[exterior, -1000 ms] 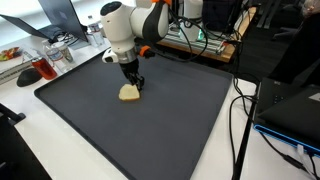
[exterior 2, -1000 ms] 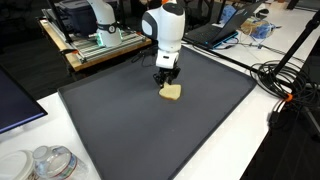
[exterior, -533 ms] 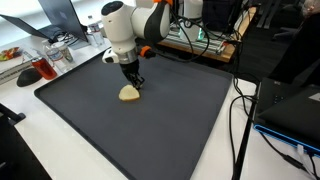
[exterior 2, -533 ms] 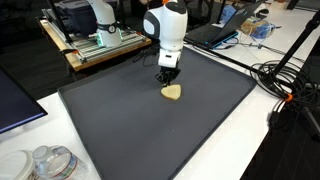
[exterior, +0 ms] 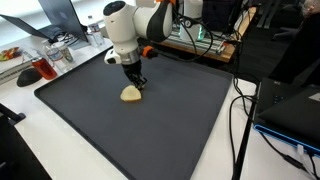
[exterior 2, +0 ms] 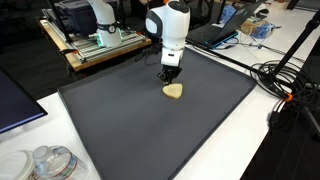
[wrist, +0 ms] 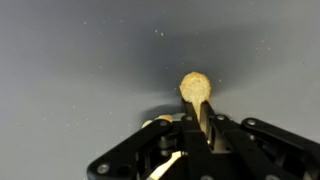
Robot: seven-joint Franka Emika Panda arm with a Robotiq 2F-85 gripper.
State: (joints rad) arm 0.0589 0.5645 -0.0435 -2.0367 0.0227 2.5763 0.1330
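Observation:
A small tan flat piece shows against the dark grey mat in both exterior views. My gripper points straight down at it, fingertips at its far edge. In the wrist view the tan piece shows a rounded end sticking out past the gripper, with its narrow part pinched between the two black fingers. The gripper is shut on the piece. From these views I cannot tell whether the piece is off the mat.
A wooden bench with electronics stands behind the mat. Cables and a laptop lie along one side. Glass jars and a red cup sit on the white table beyond the mat's corners.
The jaws have closed on the tan piece. The piece has shifted slightly with the gripper; the arm has barely moved otherwise.

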